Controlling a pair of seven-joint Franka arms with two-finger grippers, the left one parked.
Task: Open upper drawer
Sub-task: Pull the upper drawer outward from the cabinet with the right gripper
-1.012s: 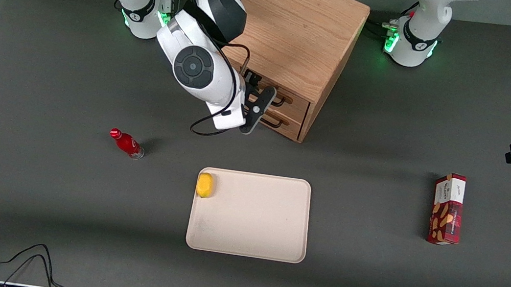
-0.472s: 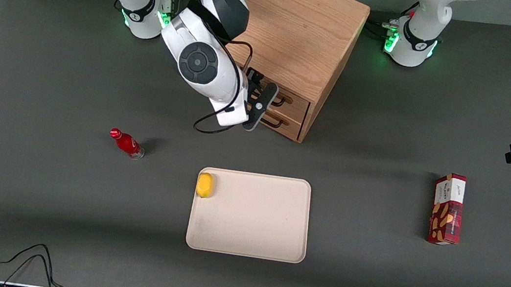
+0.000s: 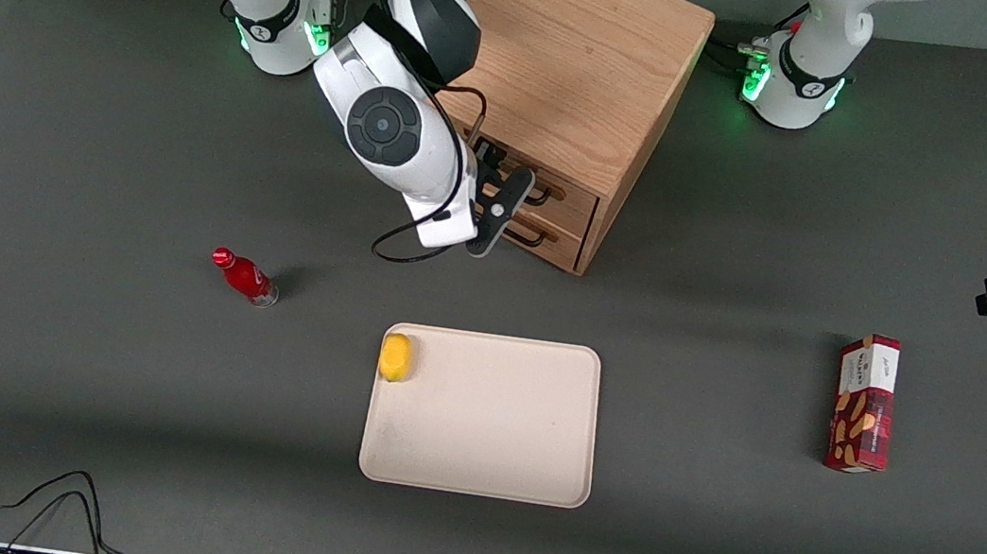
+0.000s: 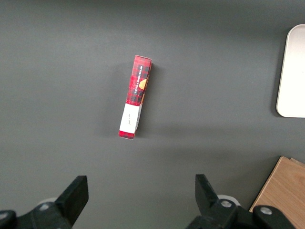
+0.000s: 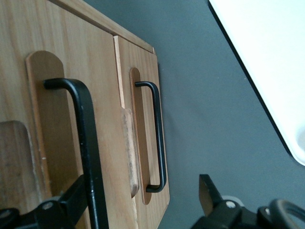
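Nearest the front camera, in the lower middle of the frame, the cream tray (image 3: 478,466) is lying with a yellow fruit (image 3: 395,357) at one corner; a red bottle (image 3: 246,277) and a red snack box (image 3: 864,403) are standing well apart toward the two ends of the table. None of this is moving.

Farther up, in the upper middle of the frame, the gripper (image 5: 140,195) is hanging in front of the wooden cabinet (image 3: 579,59). Over the last second it has been holding nearly still before the drawer fronts, while the upper drawer (image 3: 575,197) is showing no clear gap, so the pull is probably not yet under way.

The claw is standing spread, its two fingers well apart. In the right wrist view the black handle (image 5: 86,133) of the upper drawer is running between them, just beside one finger (image 5: 71,202) and not yet pinched. The lower drawer (image 5: 143,71) is sitting closed beneath it. Judging from this, closing on the bar is coming next, then a straight draw outward.
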